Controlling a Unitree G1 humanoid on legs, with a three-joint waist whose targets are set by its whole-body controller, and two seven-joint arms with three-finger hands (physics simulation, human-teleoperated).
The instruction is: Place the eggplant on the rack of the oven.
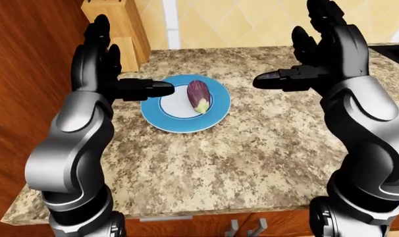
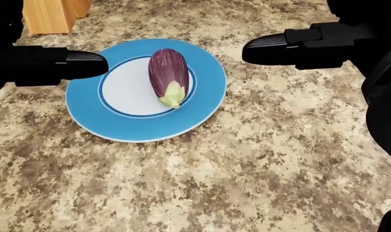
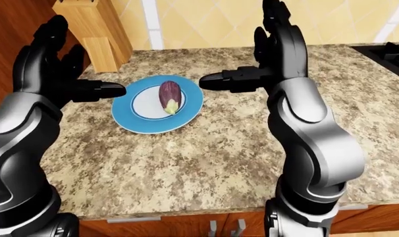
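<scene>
A: Biggest first? Granite counter [image 2: 260, 159], speckled brown, fills the head view.
B: Right. Then both arms, raised over it. Left hand [image 1: 97, 59] and right hand [image 1: 328, 49] are spread wide, released, grasping nothing. Fingers [image 1: 101, 29] point up, thumbs point inward toward each other.
A: Wooden block [image 3: 87, 29] stands on the counter above the left hand in the right-eye view, beside the yellow tiled wall.
B: Blue plate [image 2: 89, 123] with a white middle sits between the two hands, nearer the left one. The left thumb tip overlaps its rim in the head view; whether it touches the rim, can't tell.
A: Eggplant [image 2: 168, 75]?
B: Lies on the plate, purple, green stem end toward the bottom of the head view. It's between the thumbs, just right of the left thumb tip, well left of the right one. Neither hand touches it.
A: Dark stove edge [image 3: 390, 52] at far right of the right-eye view, past the right hand.
</scene>
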